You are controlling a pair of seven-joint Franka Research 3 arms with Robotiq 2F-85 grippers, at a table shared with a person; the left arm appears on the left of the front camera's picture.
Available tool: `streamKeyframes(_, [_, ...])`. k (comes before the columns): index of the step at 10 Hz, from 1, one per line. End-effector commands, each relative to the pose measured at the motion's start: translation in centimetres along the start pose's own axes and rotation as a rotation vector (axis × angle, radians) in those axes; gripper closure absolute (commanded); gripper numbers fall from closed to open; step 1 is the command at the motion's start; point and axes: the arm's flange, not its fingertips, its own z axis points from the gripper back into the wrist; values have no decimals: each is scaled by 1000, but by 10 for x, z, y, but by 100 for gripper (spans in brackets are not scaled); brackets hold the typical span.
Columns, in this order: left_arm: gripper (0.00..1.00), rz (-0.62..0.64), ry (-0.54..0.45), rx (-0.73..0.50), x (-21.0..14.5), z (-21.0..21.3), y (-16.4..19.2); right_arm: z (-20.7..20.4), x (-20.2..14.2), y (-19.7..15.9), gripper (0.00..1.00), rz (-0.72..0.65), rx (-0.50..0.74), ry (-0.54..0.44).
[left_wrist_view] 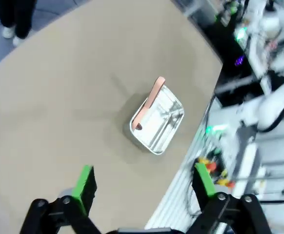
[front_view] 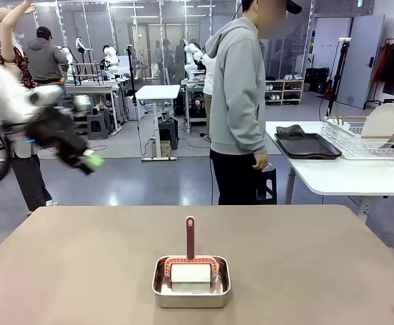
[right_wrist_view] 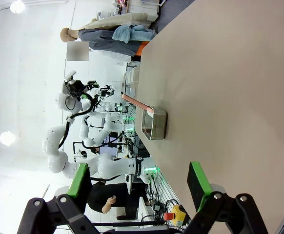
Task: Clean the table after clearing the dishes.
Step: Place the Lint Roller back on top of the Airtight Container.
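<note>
Front view: the brownish table point(front_view: 82, 264) fills the lower half of the frame, and near its bottom centre stands a small steel pan point(front_view: 191, 282) holding a white block with a reddish-handled tool point(front_view: 190, 238) whose handle points up the frame toward the far edge. No brand, label or print can be read on the pan, the tool or anything else here. The left gripper point(front_view: 87, 161) hangs blurred at the left edge, above the table's far left corner and touching nothing; its green pads are visible, but the gap between them is unclear from this angle. A person in a grey hoodie point(front_view: 239, 88) stands beyond the far edge, upper centre. At the right, a white side table point(front_view: 339, 177) carries a dark tray point(front_view: 307, 145) and a wire rack point(front_view: 366, 139) with white plates point(front_view: 381, 124) standing on edge in it.

The left wrist view looks down on the pan point(left_wrist_view: 157, 120) at frame centre, the handle point(left_wrist_view: 152, 100) lying across its rim; the left gripper point(left_wrist_view: 144, 183) shows its jaws spread wide and empty at the bottom edge.

The right wrist view is rolled sideways: the table point(right_wrist_view: 239, 73) runs along the right side, the pan point(right_wrist_view: 153, 124) sits at centre with the handle point(right_wrist_view: 134, 103) pointing to the upper left, and the right gripper point(right_wrist_view: 139, 181) stands with jaws released, gripping nothing. A red button point(right_wrist_view: 170, 215) shows low in the frame.
</note>
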Motion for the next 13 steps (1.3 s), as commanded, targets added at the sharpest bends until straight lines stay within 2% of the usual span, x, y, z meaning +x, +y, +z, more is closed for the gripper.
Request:
streamKeyframes(1, [0, 169, -250, -67, -72, 47, 38, -1, -1, 4, 0, 6, 4, 2])
streamKeyframes(3, [0, 334, -472, -131, -142, 113, 90, -1, -1, 4, 0, 6, 4, 2])
streamKeyframes(5, [0, 418, -621, -208, -193, 149, 135, -1, -1, 4, 0, 6, 4, 2])
streamKeyframes(7, [0, 530, -708, -123, -245, 175, 160, -1, -1, 4, 0, 6, 4, 2])
streamKeyframes(8, [0, 458, -780, -91, -259, 185, 160, -1, -1, 4, 0, 6, 4, 2])
streamKeyframes(10, [0, 449, -780, -99, -260, 183, 161, -1, -1, 4, 0, 6, 4, 2])
streamKeyframes(11, [0, 526, -756, -86, -269, 185, 165, -1, -1, 4, 0, 6, 4, 2])
streamKeyframes(13, [0, 526, -756, -86, -269, 185, 165, -1, -1, 4, 0, 6, 4, 2])
